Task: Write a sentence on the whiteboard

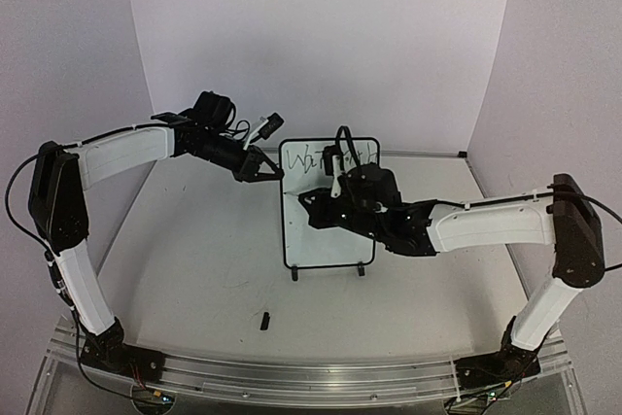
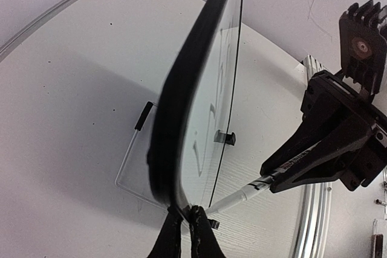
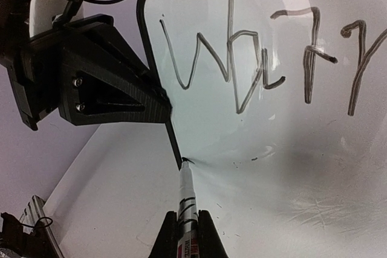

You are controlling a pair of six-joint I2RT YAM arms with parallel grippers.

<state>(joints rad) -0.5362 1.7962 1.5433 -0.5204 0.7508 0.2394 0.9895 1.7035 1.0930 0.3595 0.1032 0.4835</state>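
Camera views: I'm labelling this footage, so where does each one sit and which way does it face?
Top external: above and behind the bases, facing the whiteboard; both arms show.
Left wrist: on the left gripper, sighting along the board's edge; jaws pinch its frame.
Right wrist: on the right gripper, facing the sentence; its jaws hold the marker.
Shared: both wrist views show board and marker.

The left arm and right arm have white shells on their long links, with black joints and black bases on the silver rail. Thin black cables loop beside the elbows above that rail. The left gripper and right gripper are black ribbed wedges, and small silver screws dot the left one.
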